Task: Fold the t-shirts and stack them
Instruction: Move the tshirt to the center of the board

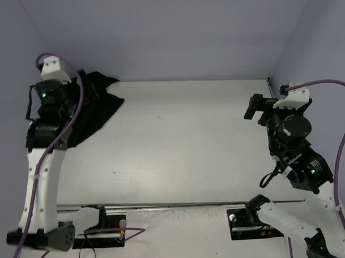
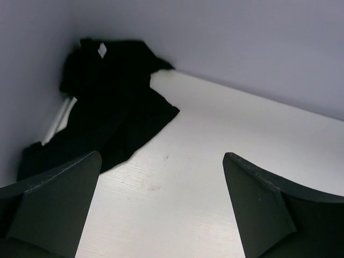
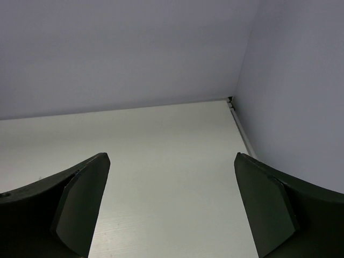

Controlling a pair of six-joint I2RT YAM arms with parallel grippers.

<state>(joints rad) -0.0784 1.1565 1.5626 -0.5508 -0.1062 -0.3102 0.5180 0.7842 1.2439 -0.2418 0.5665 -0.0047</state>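
Position of garment: one black t-shirt (image 1: pixel 99 106) lay crumpled in the far left corner of the bench (image 1: pixel 190 139). It was unfolded. In the left wrist view its upper part was heaped against the corner where the two walls (image 1: pixel 158 33) met, and a small white label (image 2: pixel 102 50) showed near the top of the heap. The lower part spread flat over the bench surface, with one pointed edge reaching out toward the centre. A narrow pale strip of bench showed between the cloth and the left wall. No logo could be made out on the fabric.

Left gripper (image 2: pixel 161 156): its own camera showed the two dark fingers (image 2: pixel 59 199) set wide apart, with bare bench between them and nothing held. It was raised clear of the surface and faced the garment, which lay ahead of it and to its left, not touching either finger. In the top view the left arm (image 1: pixel 40 167) reached up the left side of the bench, its wrist over the near edge of the cloth; the gripper itself could not be distinguished there against the black fabric.

Right gripper (image 3: pixel 172 156): fingers likewise spread fully apart, with nothing between them. It faced the far right corner of the bench. In the top view it stood at the right side, well apart from the t-shirt.
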